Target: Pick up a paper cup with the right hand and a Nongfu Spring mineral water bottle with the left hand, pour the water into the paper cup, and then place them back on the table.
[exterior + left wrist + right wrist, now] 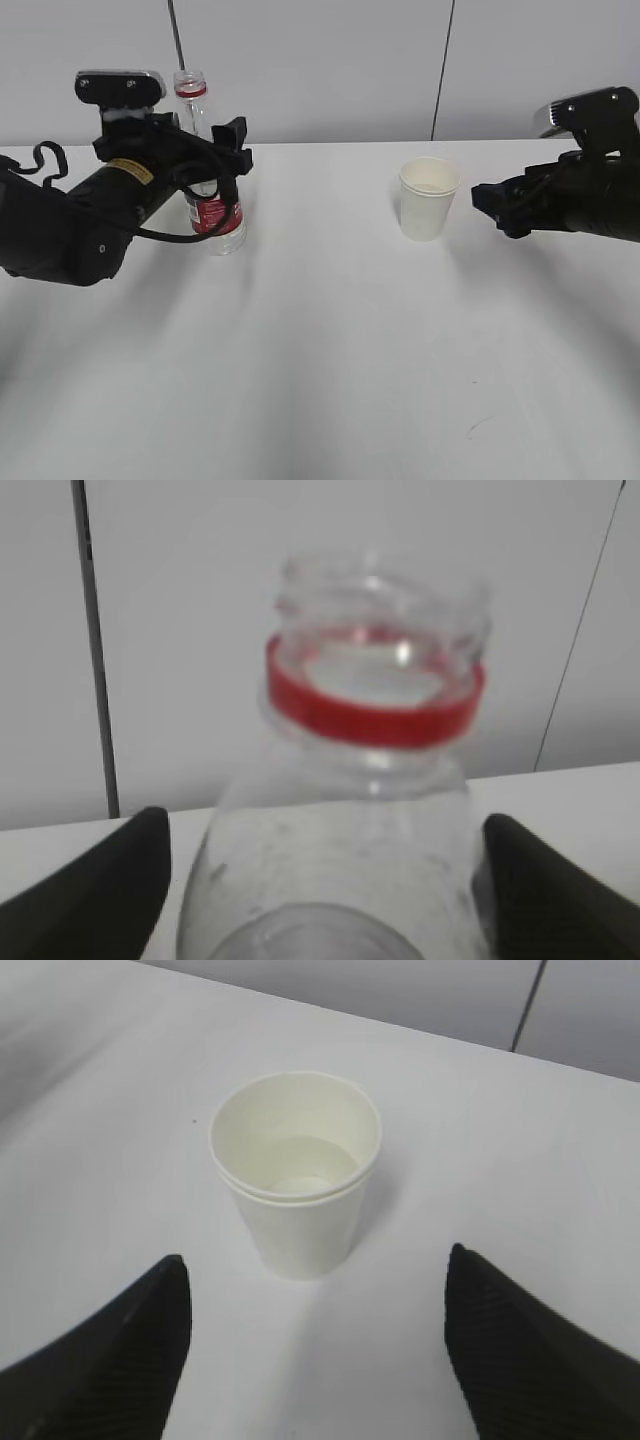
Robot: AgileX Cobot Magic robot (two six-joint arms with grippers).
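The Nongfu Spring mineral water bottle (212, 210) stands upright and uncapped on the white table (320, 340) at the back left. My left gripper (222, 160) is open, one finger on each side of the bottle's upper body. In the left wrist view the bottle (370, 710) fills the space between the fingers (100, 900), with a narrow gap on the left side. The paper cup (428, 197) stands right of centre. My right gripper (492, 208) is open and empty just right of it. In the right wrist view the cup (296, 1175) stands ahead of the spread fingertips (540, 1360), with a liquid line inside.
A grey wall with dark vertical seams (441, 70) runs behind the table's far edge. A few small dark marks (478, 428) lie on the tabletop near the front right.
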